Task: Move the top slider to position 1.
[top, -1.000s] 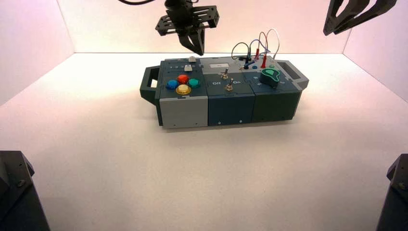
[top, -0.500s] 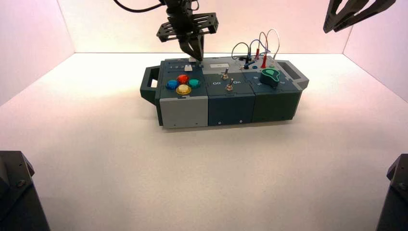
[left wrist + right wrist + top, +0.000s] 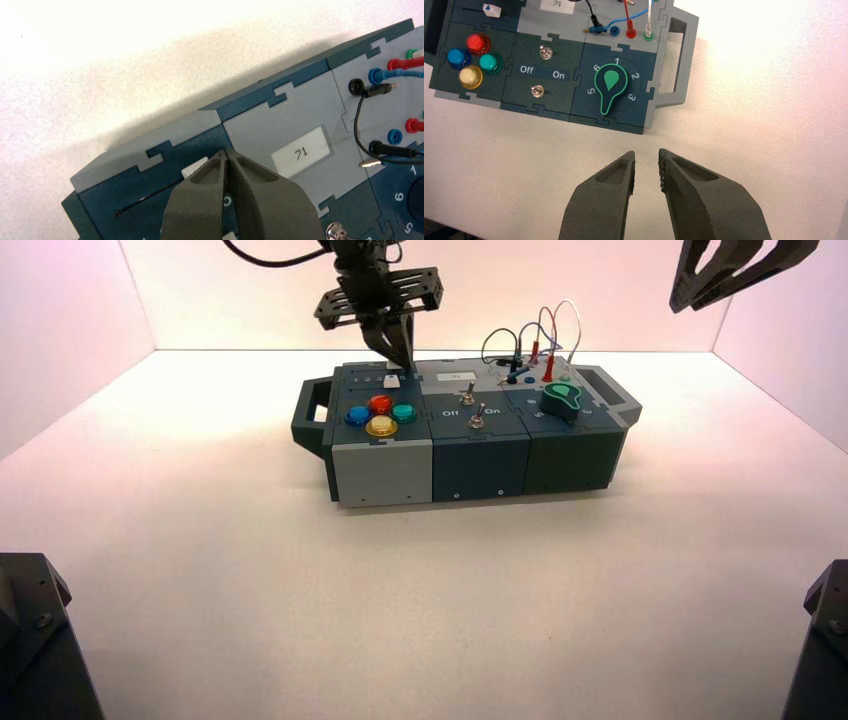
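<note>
The left gripper (image 3: 398, 352) hangs over the back left part of the box (image 3: 470, 455), with its two fingers pressed together into one closed point. In the left wrist view this tip (image 3: 227, 154) stands right against the top slider (image 3: 194, 168), a small whitish cap that shows at about 9 o'clock from the tip. The fingers hold nothing between them. The cap sits on a thin dark slot (image 3: 145, 201), and this slot runs along the long side of the box, toward the end with the left handle (image 3: 309, 416). The fingers cover the scale numbers, so I cannot tell the position of the cap.

At about 3 o'clock from the tip is a white label (image 3: 301, 152) with the number 71. Further to that side are the wires (image 3: 530, 340) and their coloured sockets. In the high view, four round buttons (image 3: 380, 414) lie at 6 o'clock from the gripper.

The right gripper (image 3: 647, 168) waits high at the right side, away from the box, with its fingers about half open. Under it is the bare table.
</note>
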`<move>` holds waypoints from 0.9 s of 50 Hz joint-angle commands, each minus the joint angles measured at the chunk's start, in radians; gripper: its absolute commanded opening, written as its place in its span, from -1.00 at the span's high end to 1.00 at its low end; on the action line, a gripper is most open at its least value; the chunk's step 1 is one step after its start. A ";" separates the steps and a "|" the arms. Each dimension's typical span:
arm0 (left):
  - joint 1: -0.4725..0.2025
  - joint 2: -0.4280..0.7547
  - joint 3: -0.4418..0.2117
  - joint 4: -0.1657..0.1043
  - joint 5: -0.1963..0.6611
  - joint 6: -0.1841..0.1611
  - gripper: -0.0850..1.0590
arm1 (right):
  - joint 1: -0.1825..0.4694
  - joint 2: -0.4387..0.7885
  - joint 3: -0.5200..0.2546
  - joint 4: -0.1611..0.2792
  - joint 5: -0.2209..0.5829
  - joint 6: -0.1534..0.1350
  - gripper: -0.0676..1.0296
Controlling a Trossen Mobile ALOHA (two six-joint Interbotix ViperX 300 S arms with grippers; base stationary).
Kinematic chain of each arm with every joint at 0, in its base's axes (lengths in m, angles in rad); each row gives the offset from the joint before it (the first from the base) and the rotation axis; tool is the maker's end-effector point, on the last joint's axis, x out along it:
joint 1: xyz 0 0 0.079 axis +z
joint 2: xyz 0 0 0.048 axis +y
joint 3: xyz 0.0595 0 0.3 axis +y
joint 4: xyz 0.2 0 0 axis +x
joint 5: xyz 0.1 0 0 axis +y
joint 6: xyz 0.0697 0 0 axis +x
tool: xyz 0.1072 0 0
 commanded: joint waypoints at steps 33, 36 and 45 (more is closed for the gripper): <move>0.103 -0.092 0.077 0.008 -0.005 0.002 0.91 | 0.000 0.002 -0.028 -0.003 -0.012 -0.006 0.37; 0.109 -0.097 0.084 0.008 -0.006 0.002 0.91 | 0.000 0.002 -0.026 -0.003 -0.014 -0.006 0.37; 0.118 -0.114 0.106 0.008 -0.009 0.008 0.91 | 0.000 0.002 -0.026 -0.003 -0.015 -0.006 0.37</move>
